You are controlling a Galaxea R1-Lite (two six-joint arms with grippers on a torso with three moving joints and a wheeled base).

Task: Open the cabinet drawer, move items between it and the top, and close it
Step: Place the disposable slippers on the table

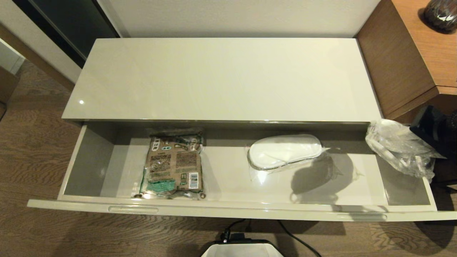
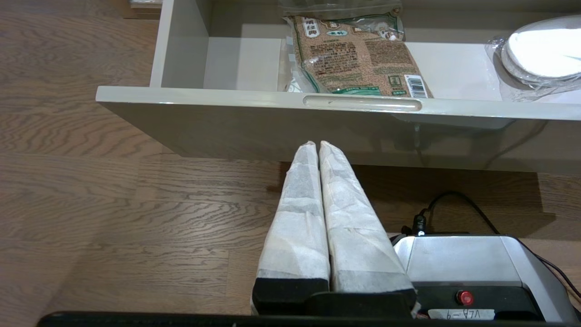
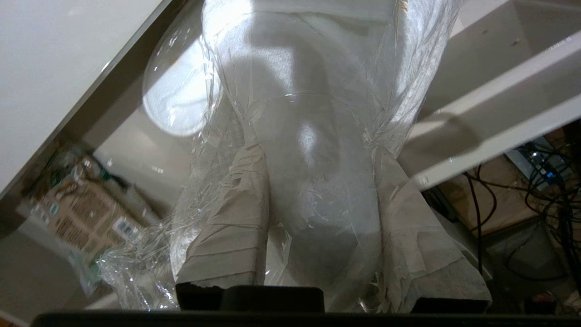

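The cabinet drawer (image 1: pixel 228 210) stands pulled out under the bare glossy top (image 1: pixel 221 78). A brown-and-green pouch (image 1: pixel 174 164) lies in its left half. One wrapped pair of white slippers (image 1: pixel 285 151) lies right of the middle. My right gripper (image 1: pixel 417 142) hovers over the drawer's right end, shut on a second wrapped slipper pack (image 1: pixel 400 150); in the right wrist view its fingers (image 3: pixel 231 218) flank that pack (image 3: pixel 313 91). My left gripper (image 2: pixel 317 144) is shut and empty, low before the drawer front (image 2: pixel 227 97), near a handle slot (image 2: pixel 361 102). No tissue pack shows.
A brown wooden desk (image 1: pixel 421 53) adjoins the cabinet's right end, with a dark round object (image 1: pixel 442 14) on it. My base (image 1: pixel 242 250) and a black cable (image 1: pixel 296 239) sit on the wood floor below the drawer front. A dark doorway (image 1: pixel 71 25) is at far left.
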